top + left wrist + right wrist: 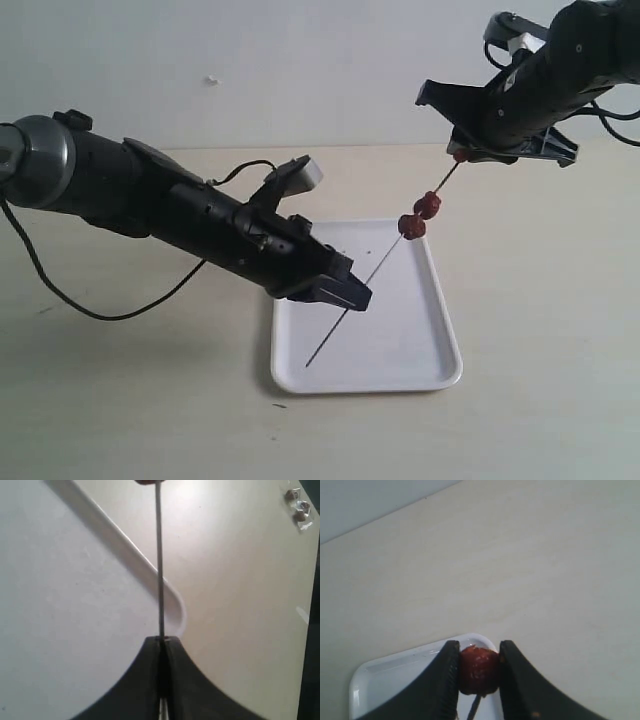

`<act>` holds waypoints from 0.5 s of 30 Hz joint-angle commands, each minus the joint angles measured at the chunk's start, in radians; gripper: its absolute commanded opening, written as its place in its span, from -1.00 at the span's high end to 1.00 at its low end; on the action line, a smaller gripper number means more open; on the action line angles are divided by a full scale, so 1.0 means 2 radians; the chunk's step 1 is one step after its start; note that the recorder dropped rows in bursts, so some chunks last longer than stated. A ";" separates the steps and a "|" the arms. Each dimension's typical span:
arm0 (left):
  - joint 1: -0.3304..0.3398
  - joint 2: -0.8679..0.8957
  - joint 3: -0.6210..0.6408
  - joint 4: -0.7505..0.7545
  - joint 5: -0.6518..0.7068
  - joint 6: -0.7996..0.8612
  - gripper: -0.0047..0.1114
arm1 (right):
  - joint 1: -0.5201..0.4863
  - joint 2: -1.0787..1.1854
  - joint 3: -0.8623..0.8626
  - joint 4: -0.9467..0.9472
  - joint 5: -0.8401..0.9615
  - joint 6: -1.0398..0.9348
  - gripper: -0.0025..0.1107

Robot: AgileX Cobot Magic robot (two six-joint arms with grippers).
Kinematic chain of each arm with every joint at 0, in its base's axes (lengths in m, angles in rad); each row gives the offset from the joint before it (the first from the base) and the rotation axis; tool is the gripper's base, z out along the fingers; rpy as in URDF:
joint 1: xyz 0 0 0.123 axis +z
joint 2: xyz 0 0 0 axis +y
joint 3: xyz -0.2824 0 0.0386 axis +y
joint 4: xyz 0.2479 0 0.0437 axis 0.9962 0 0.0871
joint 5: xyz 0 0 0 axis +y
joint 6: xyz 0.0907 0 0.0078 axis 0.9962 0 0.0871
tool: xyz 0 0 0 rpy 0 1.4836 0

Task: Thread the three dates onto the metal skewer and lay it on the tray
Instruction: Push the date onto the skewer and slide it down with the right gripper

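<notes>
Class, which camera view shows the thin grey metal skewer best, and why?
The exterior view: the thin grey metal skewer shows nearly end to end. The left wrist view shows one stretch leaving the left tool; the right wrist view only a stub.

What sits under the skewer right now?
Only the tray shows beneath the lower half of the metal skewer. The left pincer hides the patch of tray below its grip.
</notes>
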 commanded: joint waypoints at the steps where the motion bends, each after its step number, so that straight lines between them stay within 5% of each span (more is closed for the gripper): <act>1: -0.002 -0.003 -0.002 -0.019 0.013 0.009 0.92 | 0.000 -0.004 -0.004 0.000 0.002 -0.008 0.48; 15: -0.002 -0.003 -0.002 -0.077 0.004 0.053 0.92 | 0.000 -0.004 -0.004 0.027 0.022 -0.022 0.48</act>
